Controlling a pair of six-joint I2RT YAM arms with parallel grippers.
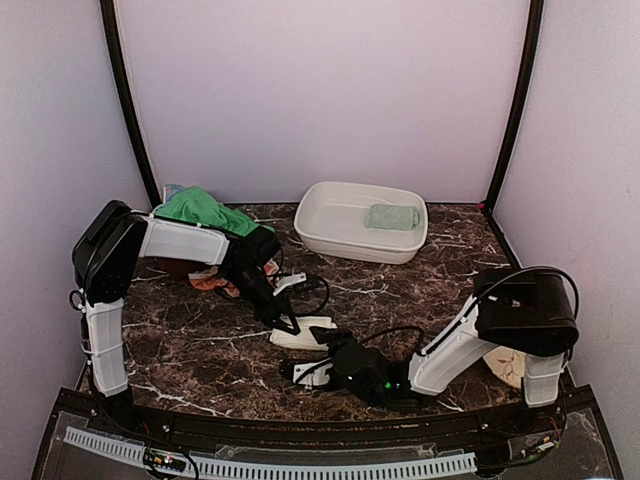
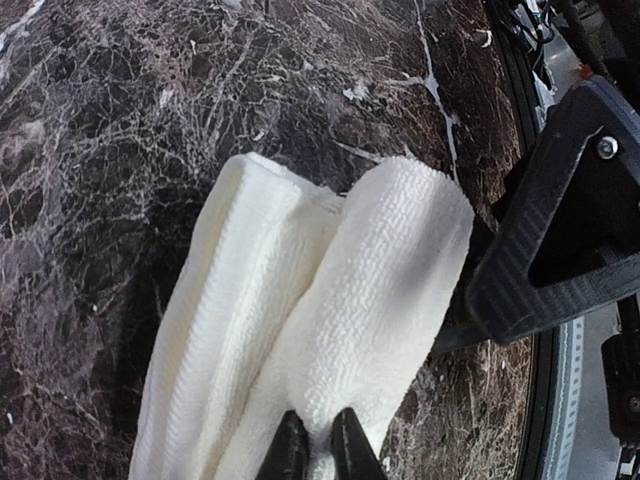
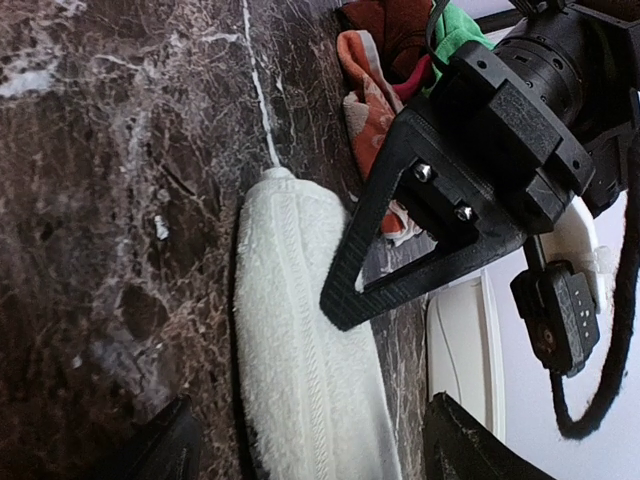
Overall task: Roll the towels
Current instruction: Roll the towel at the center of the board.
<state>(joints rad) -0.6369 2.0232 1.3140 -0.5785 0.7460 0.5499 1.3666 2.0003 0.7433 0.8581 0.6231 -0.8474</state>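
Two arms meet at the front middle of the dark marbled bench (image 1: 200, 350) in the top view. My left gripper (image 1: 288, 325) is down on the folded cream-white terry towel (image 1: 298, 337), and my right gripper (image 1: 314, 352) is at its near end. A bright green towel (image 1: 200, 208) and an orange swirl-patterned towel (image 1: 212, 283) lie back left. A small pale sage-green towel (image 1: 392, 216) rests inside the white rectangular plastic basin (image 1: 330, 235).

From the left wrist, that gripper pinches the cream-white towel's upper fold, its tips nearly together.

From the right wrist, my right gripper stands spread, its fingers (image 3: 160, 450) either side of the towel, neither clearly touching.
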